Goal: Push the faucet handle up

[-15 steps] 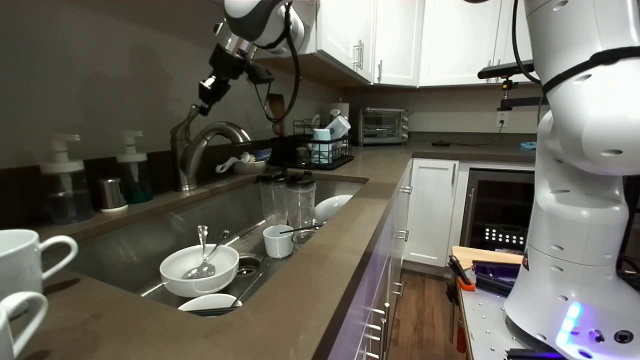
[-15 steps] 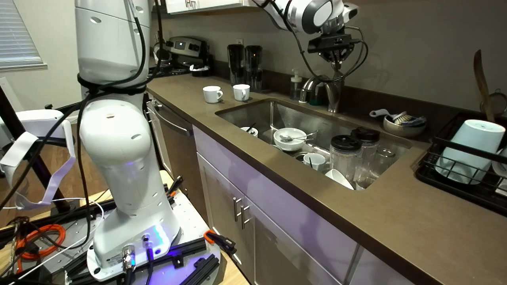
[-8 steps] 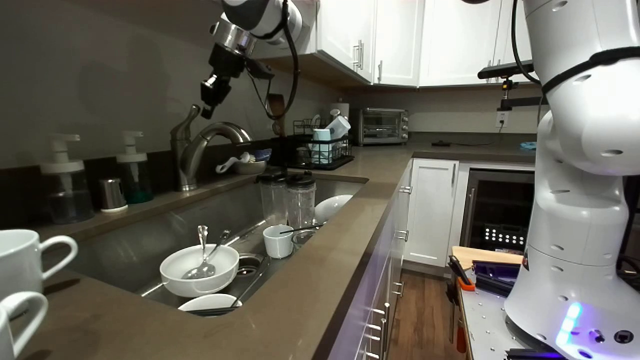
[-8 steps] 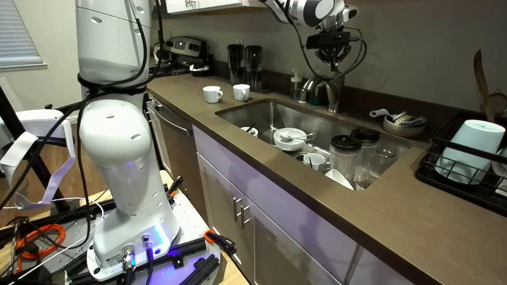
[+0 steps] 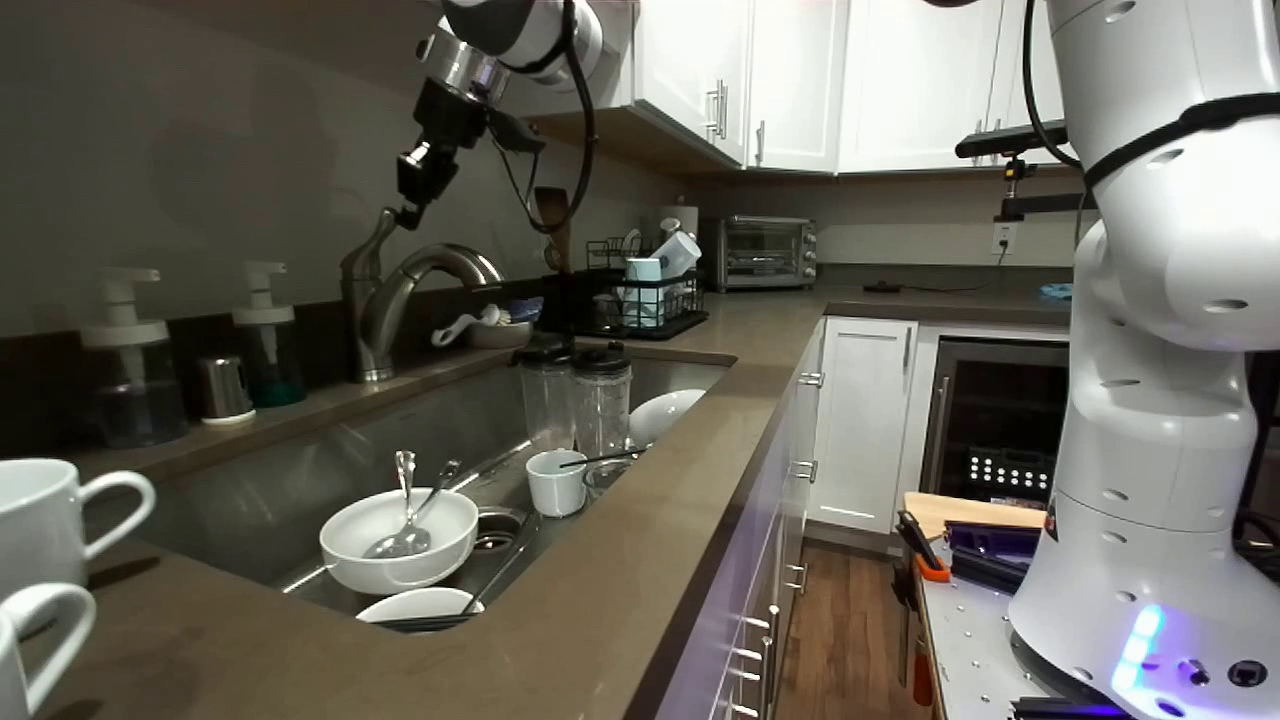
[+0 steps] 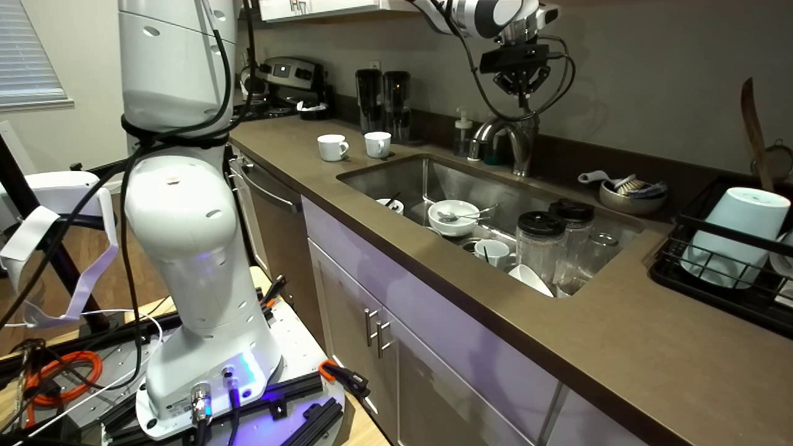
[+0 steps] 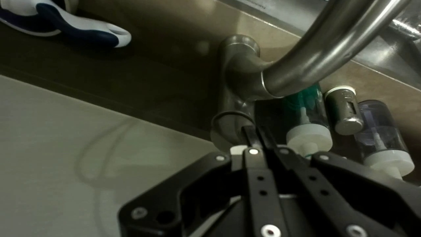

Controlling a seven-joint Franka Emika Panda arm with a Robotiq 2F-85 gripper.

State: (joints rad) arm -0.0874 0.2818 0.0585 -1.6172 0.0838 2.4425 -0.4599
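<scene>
The faucet handle (image 5: 370, 250) is a slim brushed-metal lever rising from the top of the faucet body and tilted toward the sink side. My gripper (image 5: 408, 217) is shut and empty, with its fingertips right at the handle's upper tip; I cannot tell whether they touch. In an exterior view the gripper (image 6: 523, 104) stands just above the faucet (image 6: 522, 148) and leaves most of the handle in view. In the wrist view the closed fingertips (image 7: 257, 129) overlap the edge of the handle's rounded base (image 7: 227, 128); the lever's tip is hidden behind the fingers.
The arched spout (image 5: 440, 262) curves over the sink beside the handle. Pump bottles (image 5: 268, 340) stand on the back ledge, and the wall is close behind. The sink holds a white bowl (image 5: 385, 570), a cup and lidded clear containers. A dish rack (image 6: 712, 272) stands on the counter.
The gripper's fingertips drew slightly away from the handle tip half a second ago, and have now moved back close to it. The handle shows no visible movement.
</scene>
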